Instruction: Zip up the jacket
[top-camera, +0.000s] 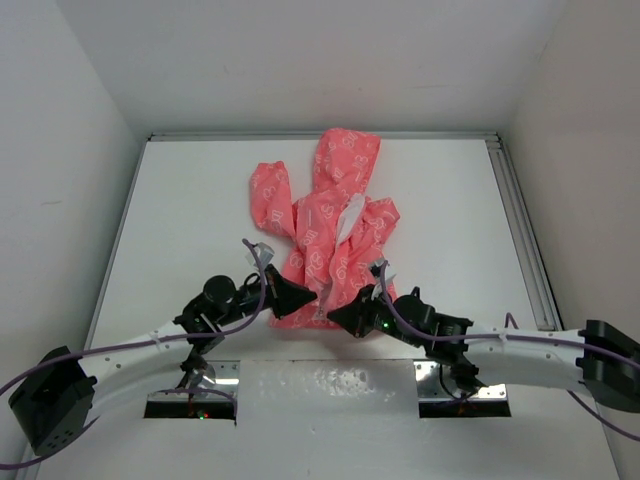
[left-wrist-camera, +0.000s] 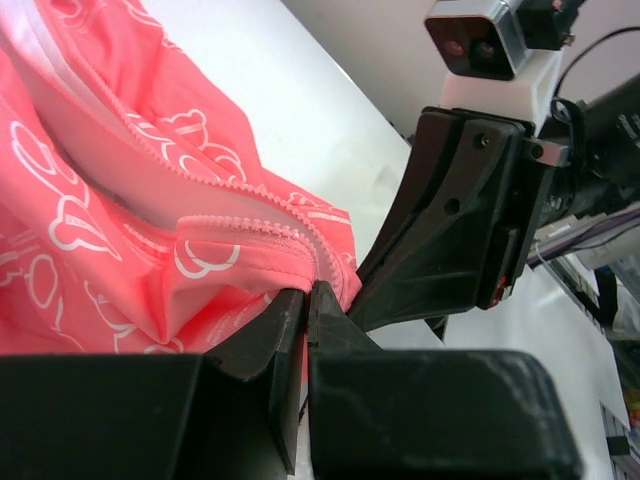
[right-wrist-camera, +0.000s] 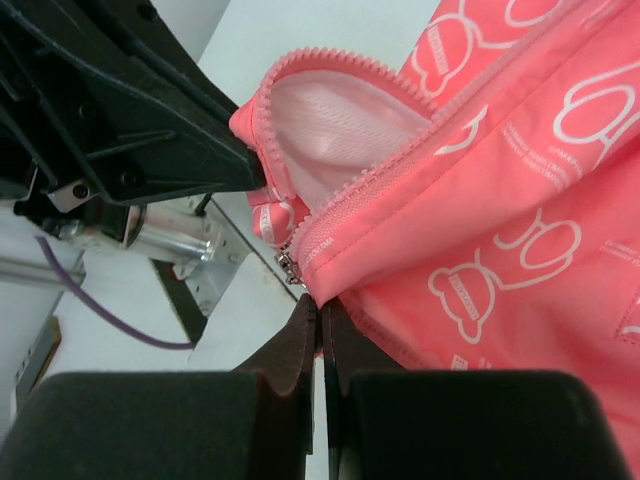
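The coral-pink hooded jacket (top-camera: 330, 215) lies rumpled on the white table, hood at the far end, zipper open with white lining showing. My left gripper (top-camera: 303, 297) is shut on the left bottom hem corner; in the left wrist view its fingertips (left-wrist-camera: 306, 292) pinch pink fabric (left-wrist-camera: 120, 200) beside the zipper teeth. My right gripper (top-camera: 338, 316) is shut on the right bottom hem corner (right-wrist-camera: 322, 305), just below the small silver zipper slider (right-wrist-camera: 289, 268). The two grippers are close together at the jacket's (right-wrist-camera: 500, 150) near edge.
A metal rail (top-camera: 522, 225) runs along the table's right side. Two dark cut-outs with metal plates (top-camera: 190, 402) (top-camera: 465, 398) sit at the near edge by the arm bases. White walls enclose the table on three sides.
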